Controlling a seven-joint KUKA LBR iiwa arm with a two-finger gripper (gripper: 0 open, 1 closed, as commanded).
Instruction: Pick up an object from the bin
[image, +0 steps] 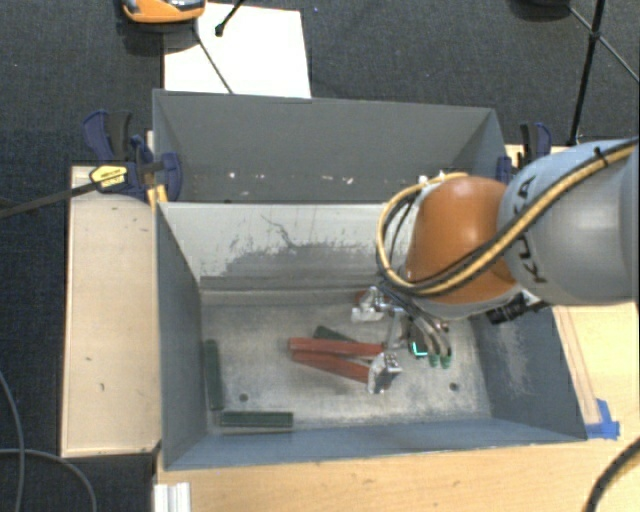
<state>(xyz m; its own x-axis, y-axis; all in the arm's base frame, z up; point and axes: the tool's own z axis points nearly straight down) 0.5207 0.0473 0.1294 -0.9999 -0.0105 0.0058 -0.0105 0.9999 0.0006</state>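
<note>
The jaws stand apart at the right ends of two reddish-brown flat bars (330, 355) lying mid-floor in the grey metal bin (250, 300). Two dark green flat bars (212, 375) lie well apart at the left.

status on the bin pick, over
Gripper low at the right end of the two red-brown bars, mid bin. Hold not confirmed. Dark green piece just behind them; two dark green bars off left, clear.
</note>
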